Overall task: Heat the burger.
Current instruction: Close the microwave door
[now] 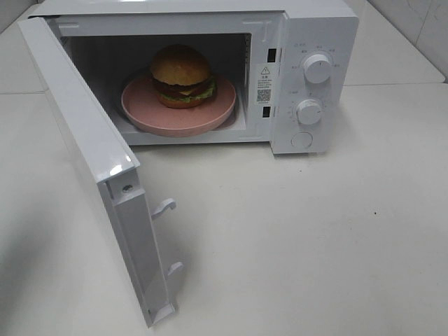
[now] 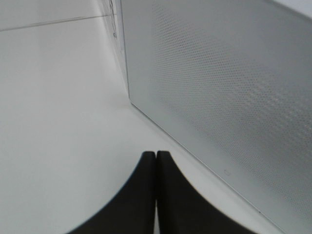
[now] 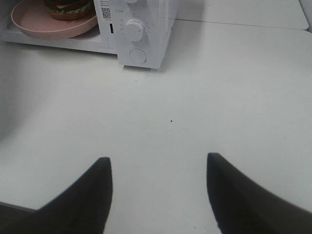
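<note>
The burger with its golden-brown bun sits on a round pink plate inside the white microwave, whose door stands wide open toward the front left. In the right wrist view the burger shows at the frame's edge on the plate. My right gripper is open over the bare table, well away from the microwave, holding nothing. My left gripper is shut, empty, close beside the outer face of the door. Neither gripper shows in the exterior high view.
Two dials and a round button sit on the microwave's control panel. Two latch hooks stick out from the open door's edge. A white table stretches in front of the microwave.
</note>
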Robot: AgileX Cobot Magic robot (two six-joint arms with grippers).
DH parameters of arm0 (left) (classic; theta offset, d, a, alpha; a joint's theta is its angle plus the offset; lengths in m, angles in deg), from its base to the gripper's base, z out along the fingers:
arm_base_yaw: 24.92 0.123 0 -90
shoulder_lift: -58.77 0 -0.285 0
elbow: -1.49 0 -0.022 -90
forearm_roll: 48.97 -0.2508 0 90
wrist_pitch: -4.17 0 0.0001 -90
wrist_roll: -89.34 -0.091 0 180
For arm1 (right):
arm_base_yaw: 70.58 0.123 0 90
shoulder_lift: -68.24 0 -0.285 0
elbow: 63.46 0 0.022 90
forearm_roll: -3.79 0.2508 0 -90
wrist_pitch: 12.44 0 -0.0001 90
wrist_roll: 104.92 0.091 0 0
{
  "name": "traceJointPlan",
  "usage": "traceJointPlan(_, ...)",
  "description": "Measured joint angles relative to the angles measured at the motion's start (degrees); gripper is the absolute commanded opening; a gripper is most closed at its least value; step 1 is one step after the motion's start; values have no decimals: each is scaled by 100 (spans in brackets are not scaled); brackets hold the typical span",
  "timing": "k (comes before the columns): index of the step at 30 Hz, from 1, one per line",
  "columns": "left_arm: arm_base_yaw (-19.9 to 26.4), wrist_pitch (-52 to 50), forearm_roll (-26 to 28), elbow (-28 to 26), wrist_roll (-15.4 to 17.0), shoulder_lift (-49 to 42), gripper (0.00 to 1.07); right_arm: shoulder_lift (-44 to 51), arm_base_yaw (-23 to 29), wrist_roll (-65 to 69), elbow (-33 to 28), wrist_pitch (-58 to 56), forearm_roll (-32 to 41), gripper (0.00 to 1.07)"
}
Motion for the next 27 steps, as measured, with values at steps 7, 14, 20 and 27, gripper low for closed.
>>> traceJointPlan(7,0,-138,1209,-172,-1249,814,0,0,0,29,0,0,0,55)
traceJointPlan(14,-516,-464,1541,-481,-1742,1364,0,0,0,34,0,0,0,55)
traceJointPlan(20,-1071,-1003,1627,-670,-1788,1822,0,0,0,34,0,0,-6,55)
traceJointPlan(27,-1541,-1134,1679,-934,-1788,2378,0,0,0,34,0,0,-17,55)
